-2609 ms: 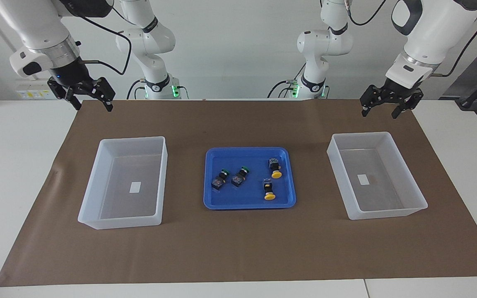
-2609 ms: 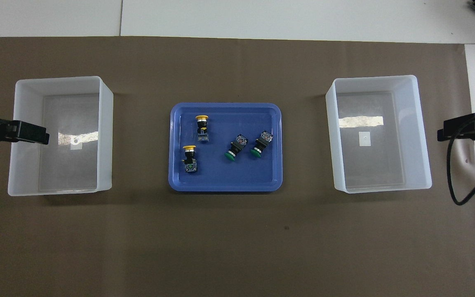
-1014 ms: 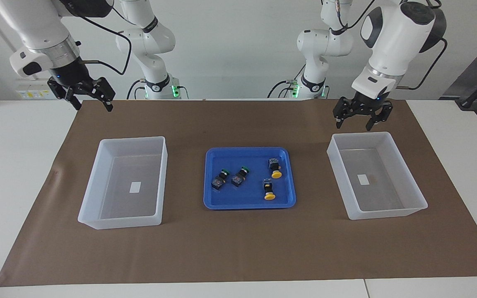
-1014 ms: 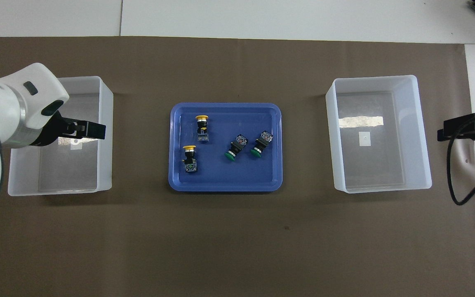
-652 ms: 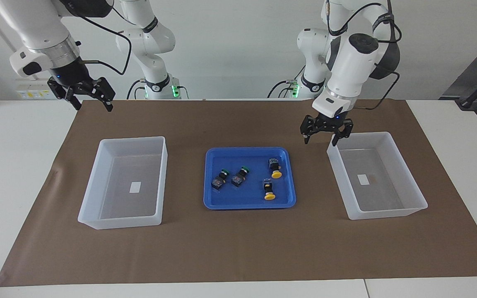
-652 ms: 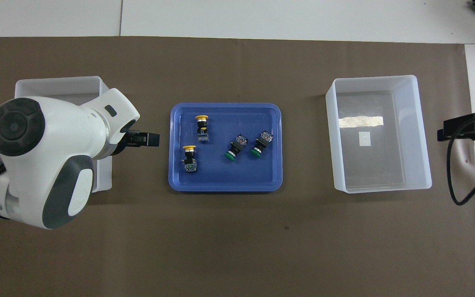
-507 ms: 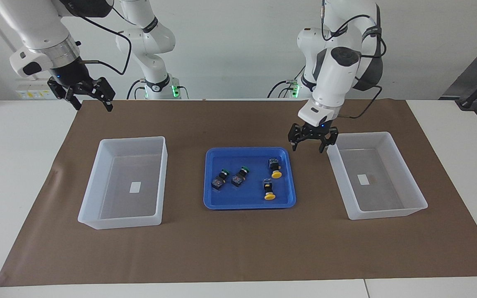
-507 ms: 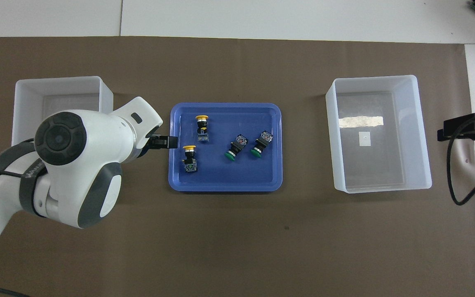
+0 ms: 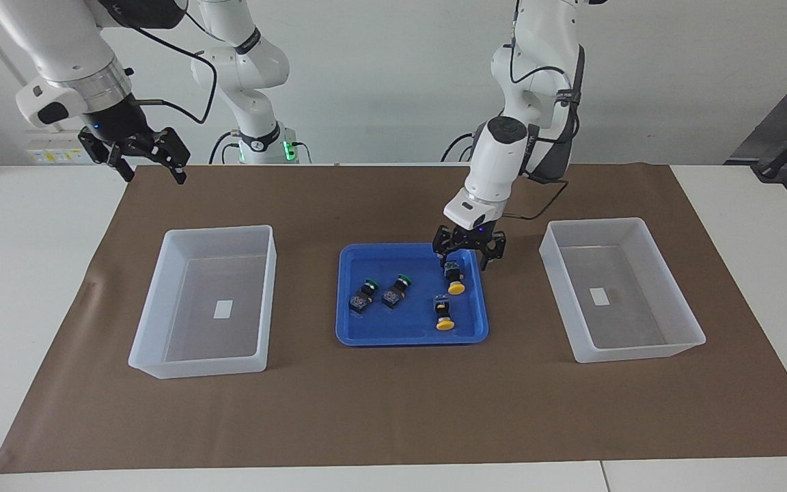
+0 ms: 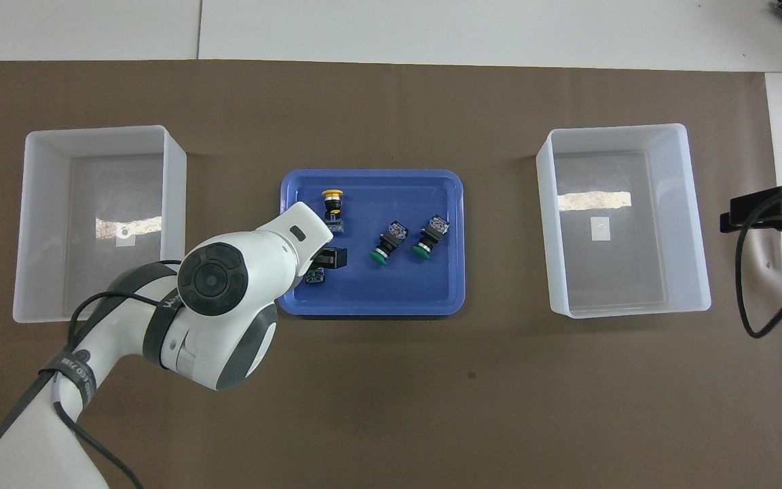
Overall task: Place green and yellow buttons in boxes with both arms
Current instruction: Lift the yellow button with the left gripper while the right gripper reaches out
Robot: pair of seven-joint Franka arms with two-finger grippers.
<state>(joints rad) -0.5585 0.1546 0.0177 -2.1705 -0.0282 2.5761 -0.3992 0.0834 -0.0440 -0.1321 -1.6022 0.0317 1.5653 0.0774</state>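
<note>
Brown mat (image 9: 393, 410) on white table (image 9: 18, 273), pale wall, both claws spread.

blue tray (image 9: 359, 334) (image 10: 370, 302), brown mat (image 9: 393, 410) (image 10: 391, 394), white table (image 9: 24, 232)

Facing view: high camera across the table from the robots, looking back at both arm bases, wide and distant. The left gripper (image 9: 464, 256) sits mid-frame over the blue tray (image 9: 352, 328); the right gripper (image 9: 135, 156) hangs at the upper edge.

Overhead view: camera above the robots' end, aimed forward and steeply down, nearer. Left gripper (image 10: 331, 259) near centre.

Shared: brown mat (image 9: 393, 410), tray, and both translucent bins flanking the left gripper, seen half a turn apart.
</note>
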